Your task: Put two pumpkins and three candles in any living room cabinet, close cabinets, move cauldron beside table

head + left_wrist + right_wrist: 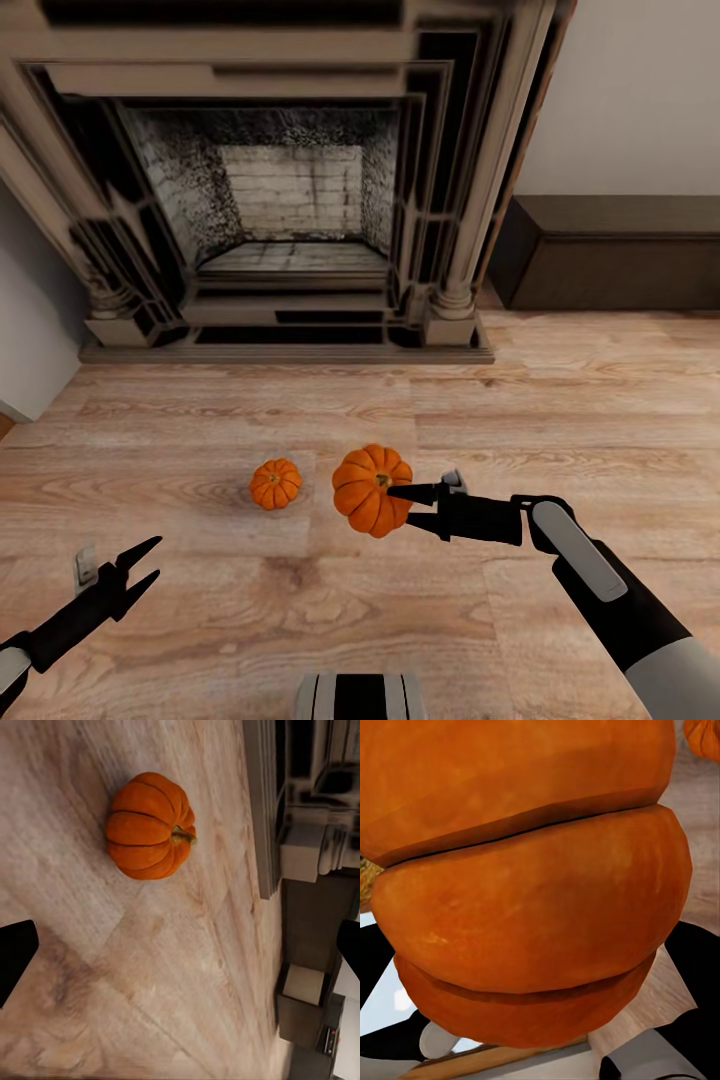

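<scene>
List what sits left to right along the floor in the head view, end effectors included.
Left end effector, black, open → small ribbed orange pumpkin on the wood floor → larger-looking ribbed orange pumpkin → right end effector, black, shut on that pumpkin → low dark-brown wooden cabinet at the far right wall.

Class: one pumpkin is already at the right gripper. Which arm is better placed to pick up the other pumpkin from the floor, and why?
Left. The left gripper is open and empty, and the floor pumpkin lies ahead of it, toward its side. The right gripper is shut on the bigger-looking pumpkin.
</scene>
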`<state>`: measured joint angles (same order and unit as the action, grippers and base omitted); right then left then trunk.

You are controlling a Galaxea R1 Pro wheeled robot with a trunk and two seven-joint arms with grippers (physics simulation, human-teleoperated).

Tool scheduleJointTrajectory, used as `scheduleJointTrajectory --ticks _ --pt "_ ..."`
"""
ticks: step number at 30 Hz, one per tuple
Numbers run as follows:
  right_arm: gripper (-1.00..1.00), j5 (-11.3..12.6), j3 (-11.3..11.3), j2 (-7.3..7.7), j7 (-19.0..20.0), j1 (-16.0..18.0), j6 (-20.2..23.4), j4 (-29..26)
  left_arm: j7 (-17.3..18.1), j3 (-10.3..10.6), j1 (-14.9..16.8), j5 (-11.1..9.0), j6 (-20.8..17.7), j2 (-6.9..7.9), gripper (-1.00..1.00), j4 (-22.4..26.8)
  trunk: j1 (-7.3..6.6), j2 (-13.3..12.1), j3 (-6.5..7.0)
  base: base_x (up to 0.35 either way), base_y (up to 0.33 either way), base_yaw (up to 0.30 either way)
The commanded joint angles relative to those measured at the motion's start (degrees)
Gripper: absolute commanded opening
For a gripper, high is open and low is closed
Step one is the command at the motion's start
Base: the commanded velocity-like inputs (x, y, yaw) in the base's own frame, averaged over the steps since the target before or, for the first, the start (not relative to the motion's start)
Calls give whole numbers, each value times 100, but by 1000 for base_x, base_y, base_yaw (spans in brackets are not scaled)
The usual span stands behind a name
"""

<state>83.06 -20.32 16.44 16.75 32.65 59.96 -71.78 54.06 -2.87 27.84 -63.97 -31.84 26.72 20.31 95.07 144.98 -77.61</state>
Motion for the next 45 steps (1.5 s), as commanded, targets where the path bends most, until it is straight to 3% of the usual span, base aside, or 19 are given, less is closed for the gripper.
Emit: scheduleJointTrajectory --ticks 1,33,39,45 --pt "-100 -30 -7 2 55 4 4 -1 7 -12 2 -16 -51 0 100 -1 1 3 -27 0 0 0" --pt "-100 -114 24 -14 56 4 -10 -165 18 11 2 -11 -43 6 100 5 84 46 -736 0 0 0" --pt "-100 -110 28 -13 56 3 -12 -162 17 138 2 -11 -47 7 100 3 84 46 -736 0 0 0" --pt "-100 -108 28 -18 56 3 -16 -161 17 162 2 -11 -45 8 100 2 94 51 -822 0 0 -18"
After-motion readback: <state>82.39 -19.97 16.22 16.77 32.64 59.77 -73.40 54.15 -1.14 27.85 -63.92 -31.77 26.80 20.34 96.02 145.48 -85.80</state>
